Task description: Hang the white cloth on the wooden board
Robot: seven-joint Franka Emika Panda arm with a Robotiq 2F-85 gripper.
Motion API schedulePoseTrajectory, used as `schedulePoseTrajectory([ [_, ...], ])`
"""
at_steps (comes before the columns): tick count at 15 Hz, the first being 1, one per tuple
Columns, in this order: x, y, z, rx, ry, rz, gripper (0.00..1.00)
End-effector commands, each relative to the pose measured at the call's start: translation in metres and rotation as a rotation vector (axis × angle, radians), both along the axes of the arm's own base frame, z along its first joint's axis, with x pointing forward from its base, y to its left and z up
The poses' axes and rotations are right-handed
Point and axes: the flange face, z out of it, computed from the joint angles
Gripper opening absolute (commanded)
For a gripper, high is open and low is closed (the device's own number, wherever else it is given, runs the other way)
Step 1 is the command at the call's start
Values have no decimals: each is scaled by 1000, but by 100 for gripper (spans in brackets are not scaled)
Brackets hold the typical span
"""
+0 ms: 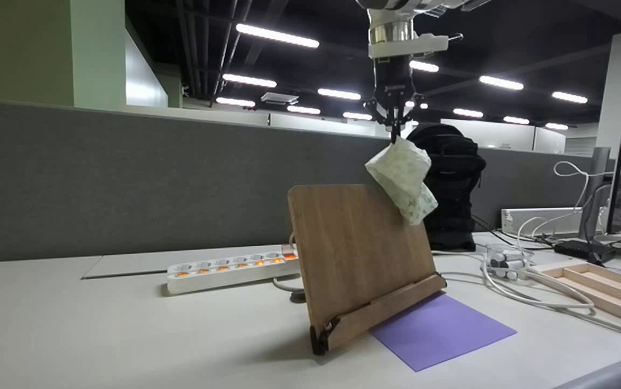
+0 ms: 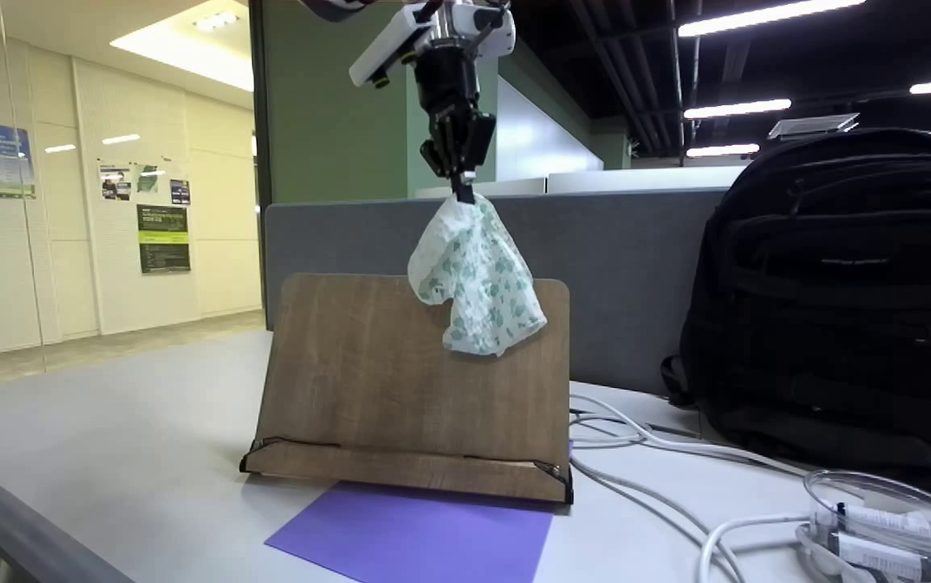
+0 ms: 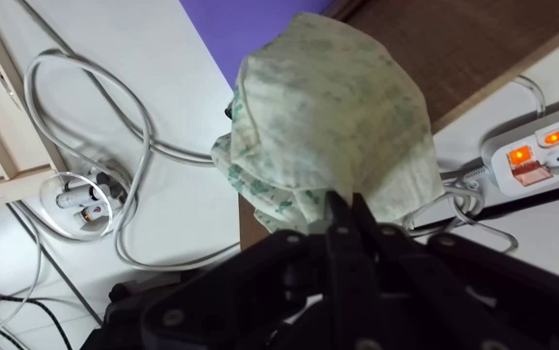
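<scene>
On the white worktop (image 1: 100,335), the wooden board (image 2: 409,397) leans back, probably to present its top edge for draping. Fingers (image 3: 340,214) clamp the white cloth (image 2: 486,283) at its peak, so it dangles near that edge; contact is unclear.

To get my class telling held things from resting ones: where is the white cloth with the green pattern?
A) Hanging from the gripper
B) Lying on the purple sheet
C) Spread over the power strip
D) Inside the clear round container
A, because in both exterior views the gripper is closed on the top of the white cloth, with the rest drooping below the grip.
</scene>
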Motion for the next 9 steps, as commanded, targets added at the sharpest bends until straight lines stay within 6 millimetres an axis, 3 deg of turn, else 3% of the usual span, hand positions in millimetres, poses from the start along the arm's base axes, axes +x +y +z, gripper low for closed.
schedulePoseTrajectory([
  [1, 23, 21, 40, -13, -24, -3, 1],
  [5, 25, 44, 58, -13, -40, 28, 1],
  [9, 28, 53, 35, -15, -30, -49, 1],
])
